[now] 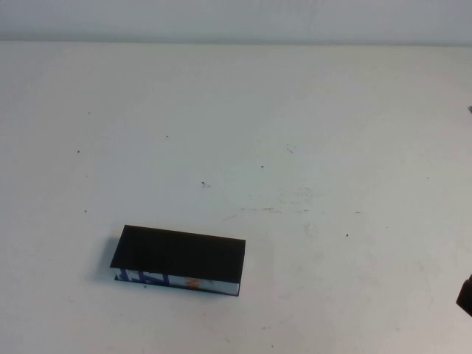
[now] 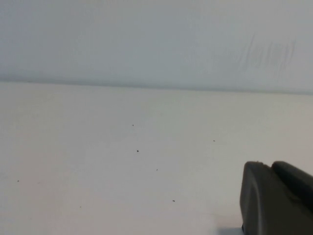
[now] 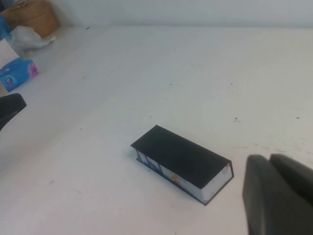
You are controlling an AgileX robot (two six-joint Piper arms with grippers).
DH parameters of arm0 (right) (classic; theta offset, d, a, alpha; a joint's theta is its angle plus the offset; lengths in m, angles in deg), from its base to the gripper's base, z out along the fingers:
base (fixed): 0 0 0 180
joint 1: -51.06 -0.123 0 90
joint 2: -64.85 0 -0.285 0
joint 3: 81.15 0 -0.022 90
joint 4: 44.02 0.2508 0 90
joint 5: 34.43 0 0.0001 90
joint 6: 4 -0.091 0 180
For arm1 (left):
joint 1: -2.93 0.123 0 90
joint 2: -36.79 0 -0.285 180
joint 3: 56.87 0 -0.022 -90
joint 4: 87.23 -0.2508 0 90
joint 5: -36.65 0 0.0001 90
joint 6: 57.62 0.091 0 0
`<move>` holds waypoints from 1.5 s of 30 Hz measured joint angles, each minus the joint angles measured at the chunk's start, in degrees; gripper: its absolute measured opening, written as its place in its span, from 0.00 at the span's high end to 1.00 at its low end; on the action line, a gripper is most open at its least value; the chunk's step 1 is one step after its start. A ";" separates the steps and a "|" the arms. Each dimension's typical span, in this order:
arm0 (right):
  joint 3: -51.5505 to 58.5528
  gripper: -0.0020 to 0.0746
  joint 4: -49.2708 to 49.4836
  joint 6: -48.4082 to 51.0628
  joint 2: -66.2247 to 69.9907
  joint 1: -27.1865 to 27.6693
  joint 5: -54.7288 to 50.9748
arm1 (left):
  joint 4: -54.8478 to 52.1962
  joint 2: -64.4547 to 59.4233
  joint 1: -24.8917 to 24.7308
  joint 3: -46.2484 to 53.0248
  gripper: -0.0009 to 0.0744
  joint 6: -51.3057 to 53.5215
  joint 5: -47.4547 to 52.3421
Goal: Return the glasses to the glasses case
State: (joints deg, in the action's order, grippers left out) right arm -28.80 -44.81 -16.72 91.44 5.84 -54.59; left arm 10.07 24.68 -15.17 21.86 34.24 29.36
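The glasses case (image 1: 177, 254) lies on the white table at the near left with its lid down, its black top up and the blue, white and orange strip facing me. It also shows in the right wrist view (image 3: 181, 159). The glasses are out of view. My right gripper (image 3: 269, 159) is shut and empty, off to the case's right and apart from it; a dark bit of that arm (image 1: 466, 295) shows at the high view's right edge. My left gripper (image 2: 272, 166) is shut and empty over bare table, outside the high view.
In the right wrist view, a blue packet (image 3: 17, 73), a crumpled white thing (image 3: 29, 39) and a brown basket (image 3: 32, 17) sit beyond the table's far left. A dark part (image 3: 11, 108) pokes in at that side. A pale wall (image 1: 236, 18) backs the table.
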 joint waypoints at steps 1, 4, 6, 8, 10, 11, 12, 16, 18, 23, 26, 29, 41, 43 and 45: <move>0.05 0.99 0.00 0.00 0.00 0.00 0.00 | 0.10 0.00 0.00 0.00 0.99 0.00 0.00; 0.05 0.99 0.00 0.00 0.00 0.00 -0.20 | 0.14 0.00 0.00 0.00 0.99 0.00 0.00; 0.05 0.99 0.00 0.11 -0.09 0.00 -0.25 | 0.14 0.00 0.00 0.00 0.99 0.00 0.00; 0.05 0.99 -0.31 0.23 -0.09 0.00 0.19 | 0.14 0.00 0.00 0.00 0.99 0.00 0.00; 0.05 0.99 -2.52 0.23 -0.09 0.00 0.19 | 0.14 0.00 0.00 0.00 0.99 0.00 0.00; 0.15 0.99 -4.30 0.23 -0.09 0.00 0.19 | 0.14 0.00 0.00 0.00 0.99 0.00 0.00; 0.56 0.99 -7.09 0.23 -0.37 0.00 0.19 | 0.14 0.00 0.00 0.00 0.99 0.00 0.00; 4.60 0.99 -15.25 -2.42 -2.42 6.73 0.65 | 0.14 0.00 0.00 0.00 0.99 0.00 0.00; 7.70 0.99 -15.68 -3.38 -4.30 14.43 3.09 | 0.23 0.00 0.00 0.00 0.99 0.00 -0.24; 18.02 0.99 -13.27 -3.93 -12.29 36.29 13.82 | 0.23 0.00 0.00 0.00 0.99 0.00 -0.46; 23.29 0.99 -12.09 -4.07 -16.70 42.22 18.20 | 0.23 0.00 0.00 0.00 0.99 0.00 -0.57; 25.88 0.99 -11.52 -4.19 -19.07 43.37 18.72 | 0.23 0.00 0.00 0.00 0.99 0.00 -0.64; 26.39 0.99 -11.10 -4.19 -19.21 42.29 18.34 | 0.23 0.09 0.00 0.00 0.99 0.00 -0.64; 26.39 0.99 -11.10 -4.19 -19.21 42.24 18.21 | 0.23 0.09 0.00 0.00 0.99 0.00 -0.64; 26.39 0.99 -10.05 -3.57 -19.21 42.24 16.90 | 0.23 0.09 0.00 0.00 0.99 0.00 -0.64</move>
State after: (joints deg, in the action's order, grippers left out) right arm -2.40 -54.86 -20.28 72.23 48.09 -37.68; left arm 10.30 24.77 -15.17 21.86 34.24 28.72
